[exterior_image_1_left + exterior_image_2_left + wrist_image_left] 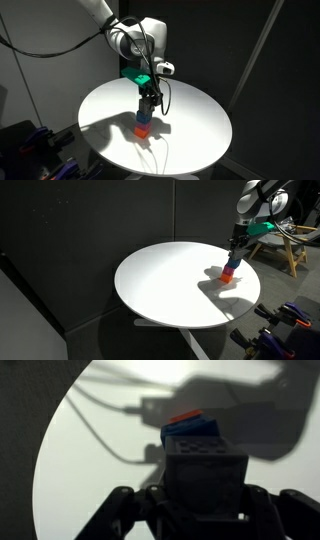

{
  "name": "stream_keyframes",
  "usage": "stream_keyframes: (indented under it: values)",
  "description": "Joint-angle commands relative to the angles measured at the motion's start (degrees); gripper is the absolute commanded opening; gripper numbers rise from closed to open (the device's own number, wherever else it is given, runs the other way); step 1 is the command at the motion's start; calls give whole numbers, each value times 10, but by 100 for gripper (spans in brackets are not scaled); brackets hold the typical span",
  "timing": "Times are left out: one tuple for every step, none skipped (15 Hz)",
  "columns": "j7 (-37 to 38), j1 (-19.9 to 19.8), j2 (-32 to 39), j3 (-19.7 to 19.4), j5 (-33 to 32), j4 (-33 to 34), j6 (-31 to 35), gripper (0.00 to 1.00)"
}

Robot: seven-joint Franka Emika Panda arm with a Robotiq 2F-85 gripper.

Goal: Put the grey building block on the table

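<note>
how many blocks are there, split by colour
grey building block: 1
blue block: 1
pink block: 1
red-orange block: 1
total: 4

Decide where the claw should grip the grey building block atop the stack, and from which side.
Grip the grey building block by its two opposite flat side faces, coming straight down from above: it sits on top of the blue block, so its sides stand clear.
</note>
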Motion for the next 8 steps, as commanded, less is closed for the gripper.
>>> stream_keyframes:
  values:
    - [-1,-4,-24,4,-11,-1,-21,25]
    - [-1,-3,-29,5,-12,-3,-25,25]
    - [0,-3,-36,5,-13,-4,-30,25]
    - [2,-2,-43,5,-15,-5,-37,25]
    - [4,-1,-50,5,-18,-5,-47,25]
    - [5,0,-57,5,-23,-6,-57,25]
    - [6,2,-65,5,-28,-7,-68,25]
    - [4,3,-73,7,-31,-9,-76,25]
